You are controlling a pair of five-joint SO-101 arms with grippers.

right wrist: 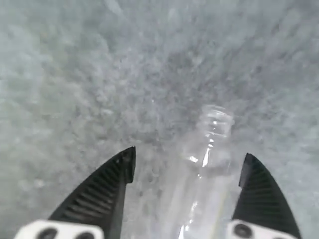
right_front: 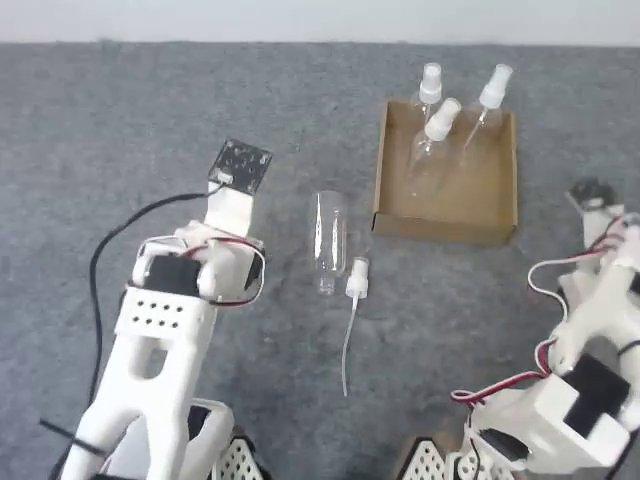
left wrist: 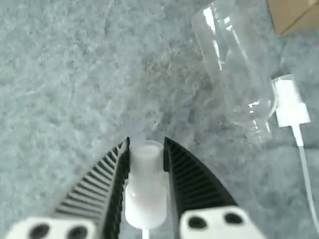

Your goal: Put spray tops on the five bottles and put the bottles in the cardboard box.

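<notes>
L gripper (left wrist: 145, 144) — jaws nearly shut, clamped on a white spray top (left wrist: 145, 184). R gripper (right wrist: 189, 153) wide open w/ a clear uncapped bottle (right wrist: 212, 144) between its jaws, not gripped. High view, mid-frame: bare bottle (right_front: 330, 240) lying down, loose top (right_front: 357, 278) beside its neck. Cardboard box (right_front: 380, 160) upper right — three capped bottles (right_front: 432, 130) inside.

Three capped bottles (right_front: 432, 150) in the cardboard box (right_front: 440, 228)

Grey felt-like table covering (right_front: 150, 120), pale wall strip (right_front: 300, 20) behind
</notes>
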